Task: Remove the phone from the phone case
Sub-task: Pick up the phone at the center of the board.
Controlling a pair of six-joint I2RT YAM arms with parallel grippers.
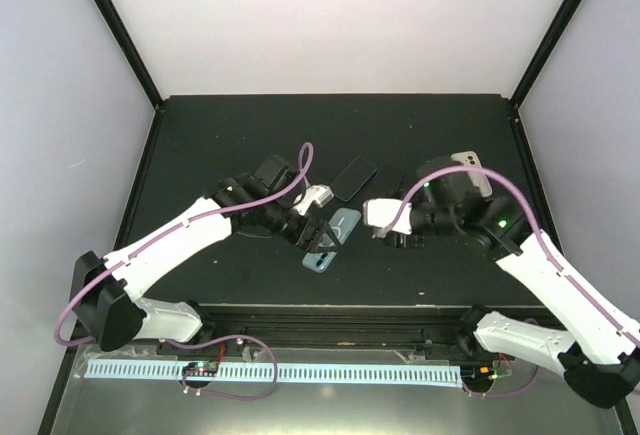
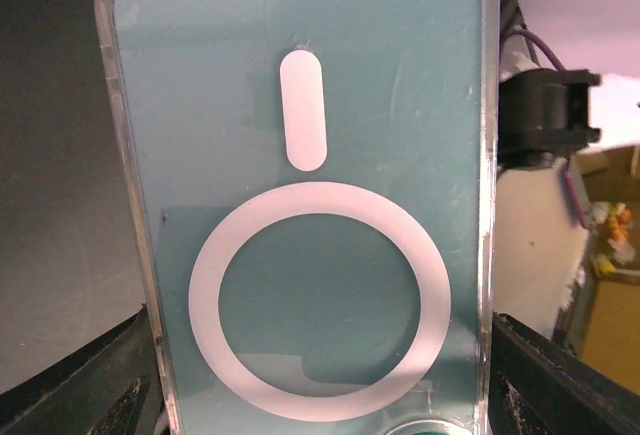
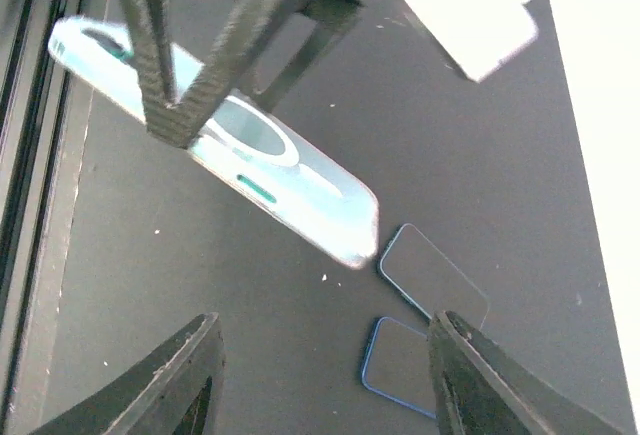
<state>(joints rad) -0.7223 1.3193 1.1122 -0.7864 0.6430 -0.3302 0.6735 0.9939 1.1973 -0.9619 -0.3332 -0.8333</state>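
Observation:
A teal phone point(image 2: 300, 85) sits inside a clear phone case point(image 2: 488, 155) with a white ring and pill mark on its back. My left gripper point(image 2: 320, 380) is shut on the cased phone across its width, one black finger point(image 2: 85, 385) on each long edge. In the top view the phone point(image 1: 330, 243) is held tilted above the table's middle by the left gripper point(image 1: 318, 230). My right gripper point(image 1: 400, 233) hovers just to its right. In the right wrist view the right gripper point(image 3: 325, 375) stands open and empty, with the cased phone point(image 3: 300, 190) ahead of it and apart.
Two dark, blue-edged phones point(image 3: 432, 277) point(image 3: 400, 365) lie flat on the black table beyond the held one, also seen in the top view point(image 1: 355, 177). A white phone point(image 1: 470, 165) lies behind the right arm. The table's rail point(image 1: 330, 310) runs along the near edge.

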